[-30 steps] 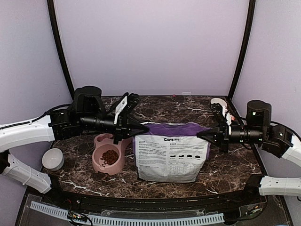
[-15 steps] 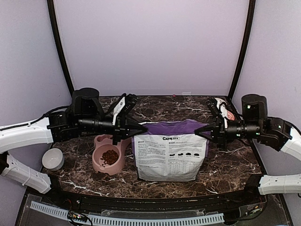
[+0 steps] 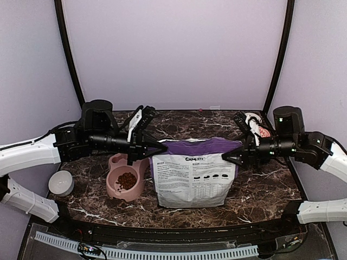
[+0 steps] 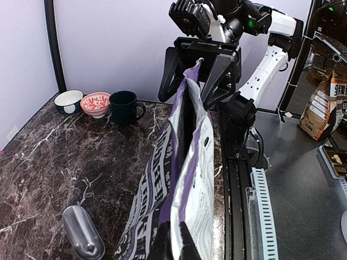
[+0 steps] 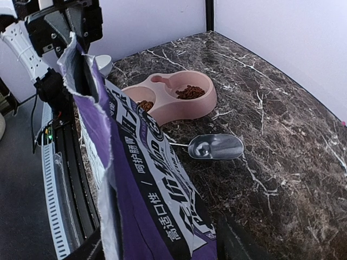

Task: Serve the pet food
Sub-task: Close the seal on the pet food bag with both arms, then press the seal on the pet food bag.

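Left end effector [image 3: 161, 145]: pressed together on the top left corner of the bag [image 3: 190, 181], pinching its torn purple rim.
Right end effector [image 3: 226, 157]: spread wide at the bag's top right corner. In the left wrist view its fingers [image 4: 169, 73] stand on either side of the purple rim, which pokes up between them. Neither pad visibly presses it.
Bag: purple and white, printed, standing mid-table with its white face toward the near edge and its mouth parted along the top.
Pet food [image 3: 126, 180]: reddish-brown kibble in the pink double bowl [image 3: 116, 192], a small heap in the near well. The right wrist view shows more in the second well.
Pink double bowl: on the table [image 3: 260, 189], just left of the bag, toward the left edge.
Scoop [image 5: 217, 146]: metal, lying flat on the marble on the bag's far side, apart from the double bowl.
Far right corner: a dark mug [image 4: 124, 106], a red patterned bowl [image 4: 95, 103] and a dark-banded bowl [image 4: 69, 101] in a row.
Left edge: a white bowl [image 3: 60, 183].
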Controlling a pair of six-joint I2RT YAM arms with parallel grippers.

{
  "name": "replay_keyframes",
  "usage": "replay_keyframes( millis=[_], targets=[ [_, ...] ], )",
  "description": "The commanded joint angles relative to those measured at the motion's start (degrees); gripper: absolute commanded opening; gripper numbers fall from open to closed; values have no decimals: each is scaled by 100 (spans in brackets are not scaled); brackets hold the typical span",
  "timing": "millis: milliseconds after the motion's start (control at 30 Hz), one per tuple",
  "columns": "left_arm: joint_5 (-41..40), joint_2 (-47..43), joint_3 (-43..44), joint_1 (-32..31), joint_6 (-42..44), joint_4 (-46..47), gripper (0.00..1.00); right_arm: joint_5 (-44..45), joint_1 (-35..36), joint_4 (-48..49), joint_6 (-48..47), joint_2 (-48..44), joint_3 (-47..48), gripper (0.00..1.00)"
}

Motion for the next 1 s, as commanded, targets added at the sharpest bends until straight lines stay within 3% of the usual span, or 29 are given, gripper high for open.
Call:
replay_keyframes(
  millis=[0,233,533,700,967],
  targets=[
    [82,-117,123,85,-76,125,0,-220,-22,254,-87,37,222,52],
    [4,-99,133,85,-68,100,0,82,-27,101,-110,-87,182,0],
    [-614,-308,93,85,-27,-43,0,1329,-26,-288,273,-517,187,0],
    [-800,-462,-59,85,-91,83,0,1430,-23,-391,483,-644,165,0],
    [-403,-322,60,85,-85,-26,0,1164,-26,-226,326,-601,132,0]
  ],
)
